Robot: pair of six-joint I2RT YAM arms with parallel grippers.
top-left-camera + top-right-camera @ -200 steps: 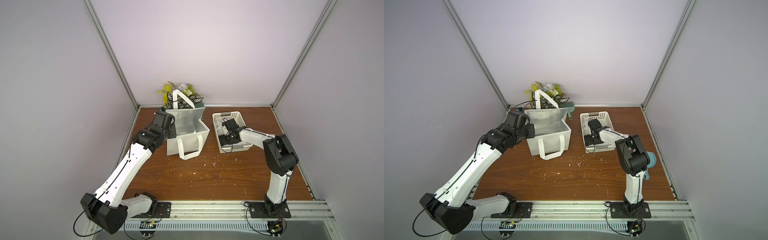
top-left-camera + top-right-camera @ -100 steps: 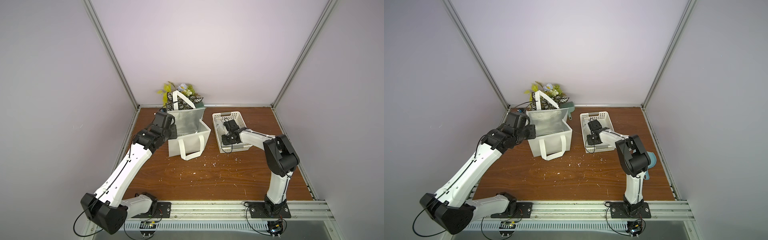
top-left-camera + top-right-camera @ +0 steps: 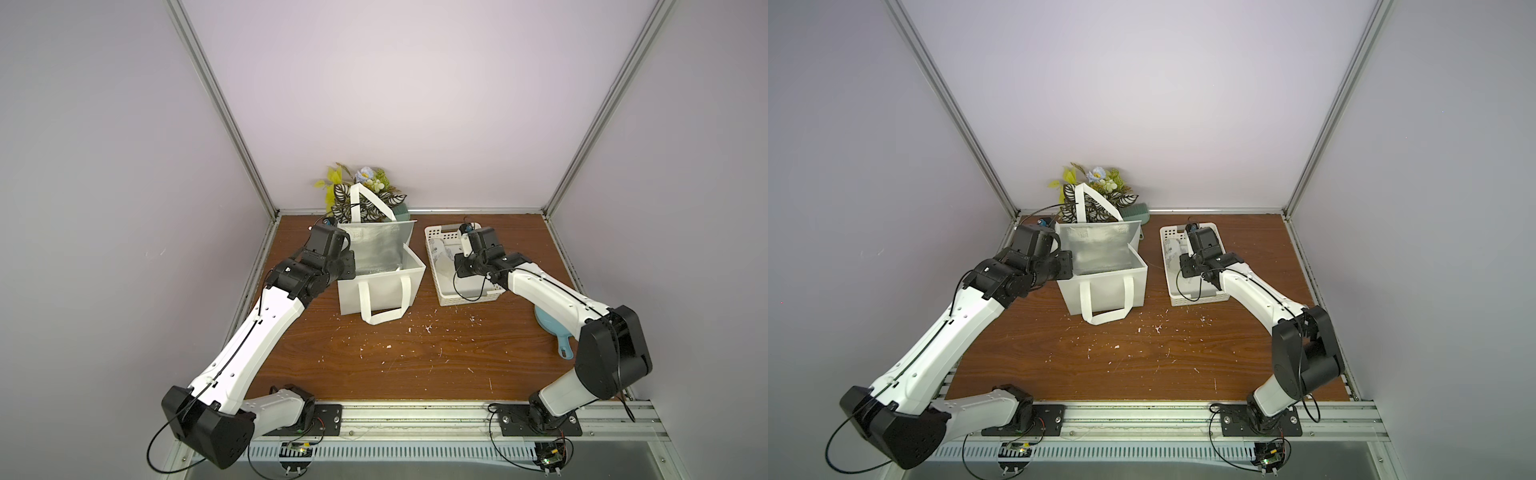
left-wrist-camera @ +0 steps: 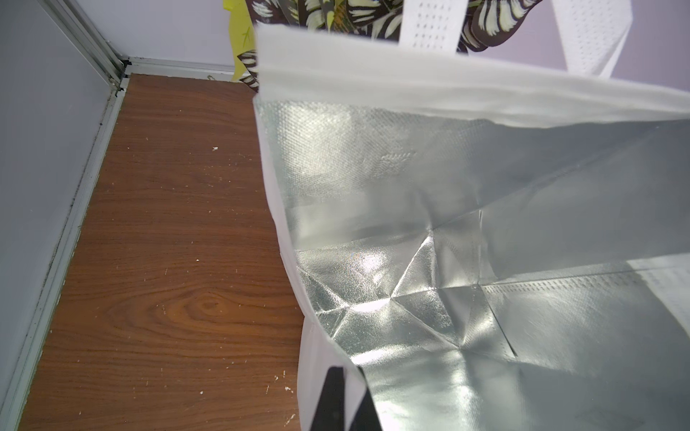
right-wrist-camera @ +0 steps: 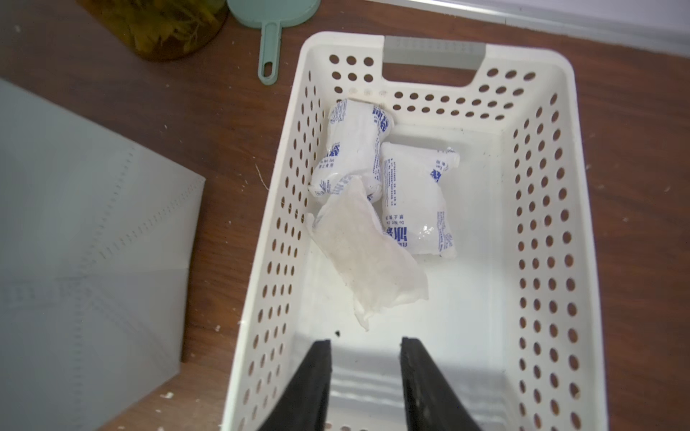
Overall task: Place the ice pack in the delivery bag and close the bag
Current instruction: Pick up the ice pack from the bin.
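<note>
The delivery bag (image 3: 380, 286) stands open at the back left, its silver lining (image 4: 448, 224) showing. My left gripper (image 4: 347, 369) is shut on the bag's left side wall, with white fabric pinched between its black fingers. Three ice packs lie in the far half of the white perforated basket (image 5: 336, 37). Two carry blue print (image 5: 353, 149) (image 5: 414, 201). A plain whitish one (image 5: 367, 257) lies partly over them. My right gripper (image 5: 366, 341) hangs open above the basket's near end, short of the packs and holding nothing.
A potted plant (image 3: 365, 195) stands behind the bag. A mint-green scoop (image 5: 269, 56) lies between the plant and the basket. A blue dustpan (image 3: 548, 328) lies under my right arm. White crumbs dot the wooden table (image 3: 395, 353). Walls enclose three sides.
The bag has shifted slightly to the right in my left gripper's hold. My right gripper stays over the basket but has risen.
</note>
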